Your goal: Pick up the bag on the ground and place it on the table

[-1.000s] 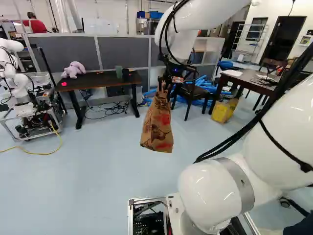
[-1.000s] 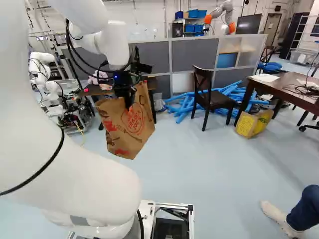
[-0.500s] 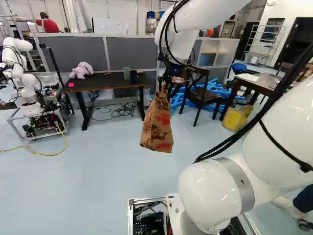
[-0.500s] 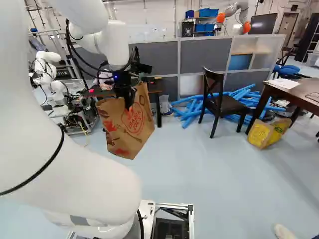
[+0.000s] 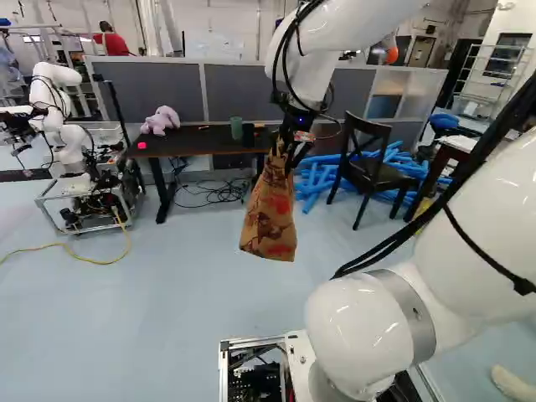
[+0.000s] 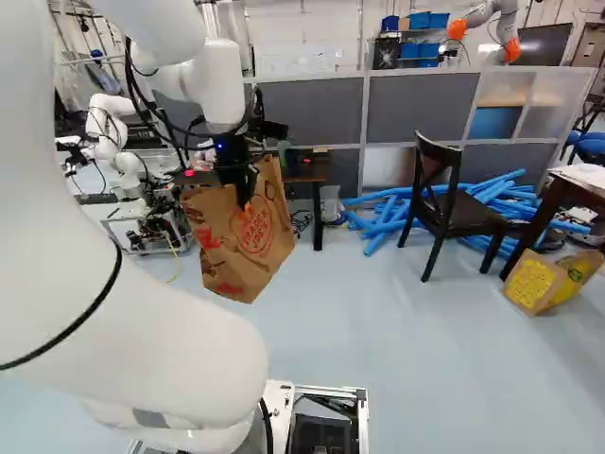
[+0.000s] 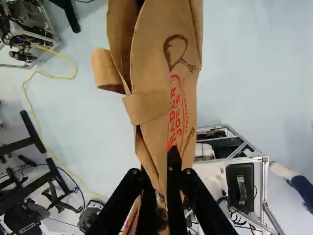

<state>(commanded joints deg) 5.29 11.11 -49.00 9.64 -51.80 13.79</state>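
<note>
Bag [image 6: 244, 241] of brown paper with red and dark printing, hanging from your gripper [image 6: 246, 194] above pale floor [image 5: 167, 318]. Your jaws were closed on its bunched upper part, paper showing from between the black fingertips in the wrist view, with more of the creased paper spreading ahead of them. In the right base view it hung at a tilt, below the jaws and off the floor. Beyond the jaws, and mostly to their left in the left base view, stood a dark table [image 5: 194, 142]; on it you had a purple plush toy [image 5: 160, 121], a green cup [image 5: 236, 128] and a black cup [image 5: 248, 136]. Right of the jaws in the right base view came a dark chair [image 6: 463, 218], blue foam tubes [image 6: 383, 225] behind it, then a brown table [image 6: 579, 194] with a yellow-and-brown bundle [image 6: 534, 284] by its legs. Well left of the jaws in the left base view, another robot [image 5: 60, 117] stood beside a yellow cord [image 5: 88, 259] on the floor.
</note>
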